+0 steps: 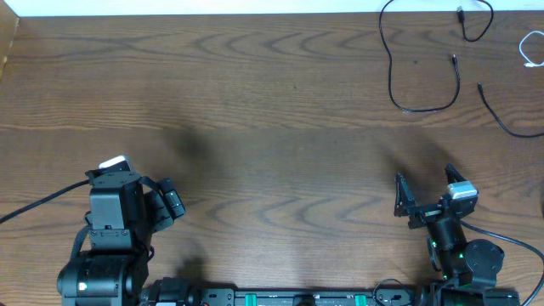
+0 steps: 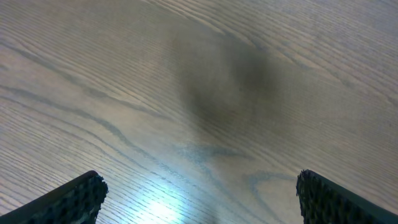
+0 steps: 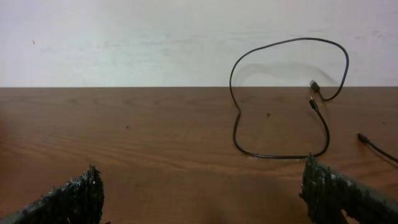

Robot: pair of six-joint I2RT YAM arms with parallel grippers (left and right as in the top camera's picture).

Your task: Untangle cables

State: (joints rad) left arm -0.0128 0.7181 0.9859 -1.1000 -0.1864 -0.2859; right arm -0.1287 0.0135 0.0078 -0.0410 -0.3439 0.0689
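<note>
The cables lie spread at the table's far right corner. A long black cable point(image 1: 393, 76) loops there, and in the right wrist view this black cable point(image 3: 237, 118) curls ahead against the wall. A second black cable point(image 1: 501, 121) trails off the right edge, its plug end point(image 3: 362, 137) showing. A white cord point(image 1: 529, 49) curls at the right border. My right gripper point(image 1: 425, 189) stands open near the front right, well short of the cables; nothing lies between its fingers point(image 3: 339, 193). My left gripper point(image 1: 167, 202) is open over bare wood at the front left, fingers point(image 2: 78, 198) wide apart.
The brown wooden table point(image 1: 255, 110) ends at a white wall point(image 3: 155, 37) along its far side. The arm bases and their thick black wires point(image 1: 34, 206) sit along the front edge.
</note>
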